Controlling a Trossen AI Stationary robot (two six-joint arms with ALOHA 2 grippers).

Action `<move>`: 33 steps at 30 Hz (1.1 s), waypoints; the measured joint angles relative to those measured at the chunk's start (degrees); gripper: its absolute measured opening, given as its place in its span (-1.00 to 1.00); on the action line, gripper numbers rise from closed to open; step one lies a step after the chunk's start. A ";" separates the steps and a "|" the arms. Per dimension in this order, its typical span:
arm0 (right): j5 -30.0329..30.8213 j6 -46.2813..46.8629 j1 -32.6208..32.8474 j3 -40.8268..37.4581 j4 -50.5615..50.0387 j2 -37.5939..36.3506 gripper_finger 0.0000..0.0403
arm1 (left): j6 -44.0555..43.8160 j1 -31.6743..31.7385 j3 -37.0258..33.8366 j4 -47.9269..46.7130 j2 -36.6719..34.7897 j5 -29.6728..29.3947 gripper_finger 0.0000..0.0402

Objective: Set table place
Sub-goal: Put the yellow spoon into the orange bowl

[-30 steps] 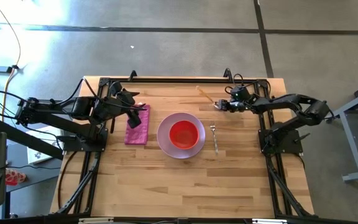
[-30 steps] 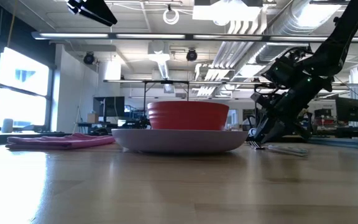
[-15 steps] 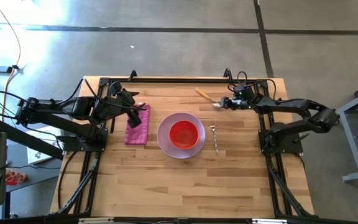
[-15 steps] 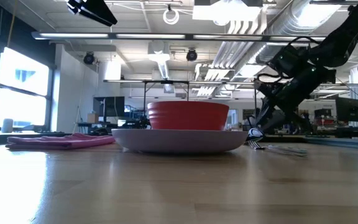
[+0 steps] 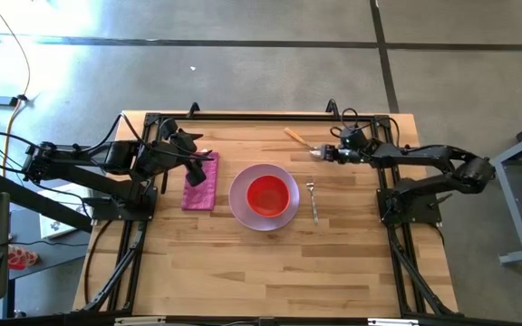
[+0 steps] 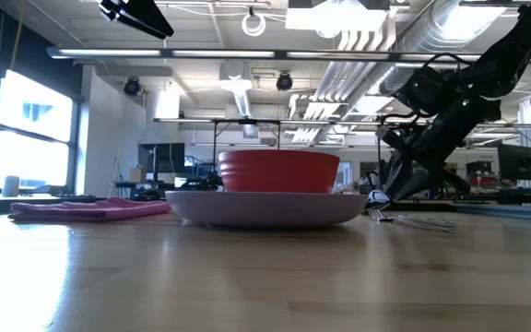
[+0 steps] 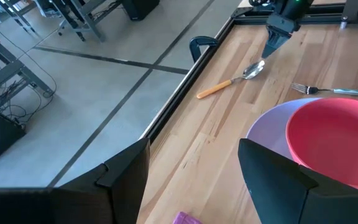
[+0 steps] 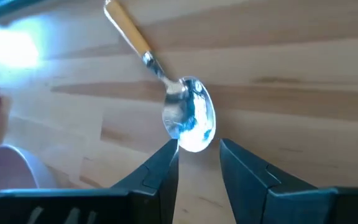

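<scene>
On the light-wood table [image 5: 270,263] a red bowl [image 5: 267,196] sits in a lavender plate [image 5: 239,208]. A magenta napkin [image 5: 199,192] lies flat to its left and a silver fork [image 5: 314,204] to its right. A yellow-handled spoon [image 5: 299,139] is at the far right, with my right gripper [image 8: 199,149] part open at its bowl end. My left gripper [image 7: 194,180] hangs open above the napkin's far end, holding nothing. My right gripper holds nothing, its two fingertips apart by the tip of the spoon's bowl [image 8: 191,144]. The fingers slant down from the table's right side, roughly in line with the spoon. The bowl end [image 6: 374,196] lies on the table; the yellow handle [image 7: 216,91] points toward the table's far edge.
A black rail frame [image 5: 243,116] runs along the table's far edge, close behind the spoon, and down both sides by the arm bases. Bare wood stretches from the plate to the near edge.
My right gripper has risen a little from the table and drawn slightly toward the right edge. The spoon's bowl end has stayed on the table, and the handle end has stayed low near the far rail.
</scene>
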 joint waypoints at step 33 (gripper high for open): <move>0.00 4.96 0.61 0.02 21.93 16.72 -0.45 | 0.04 0.00 -0.02 -1.67 0.00 -0.46 0.18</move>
